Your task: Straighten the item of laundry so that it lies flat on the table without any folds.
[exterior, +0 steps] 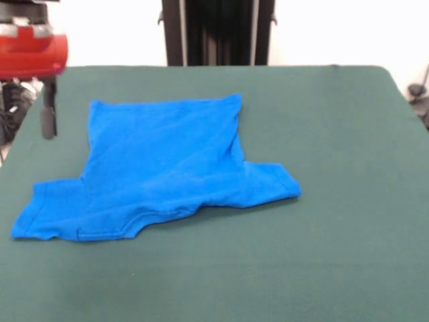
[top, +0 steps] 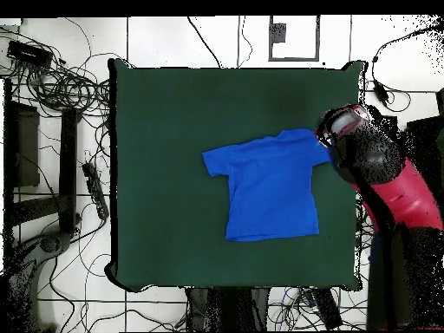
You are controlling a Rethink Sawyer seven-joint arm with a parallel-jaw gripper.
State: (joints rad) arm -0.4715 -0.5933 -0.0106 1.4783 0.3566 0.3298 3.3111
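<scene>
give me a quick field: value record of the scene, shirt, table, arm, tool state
item: blue T-shirt, short sleeves, no print
lay: spread on the table, mostly flat, soft wrinkles; a fold along the edge between the sleeves in the front view
surface: green table, far wider than the shirt
shirt position: right of the table's centre in the overhead view
arm: red and black arm, at the table's right edge in the overhead view, next to one sleeve
tool: its tip is not clear in either view, open or shut cannot be told
contact: none seen between arm and shirt
</scene>
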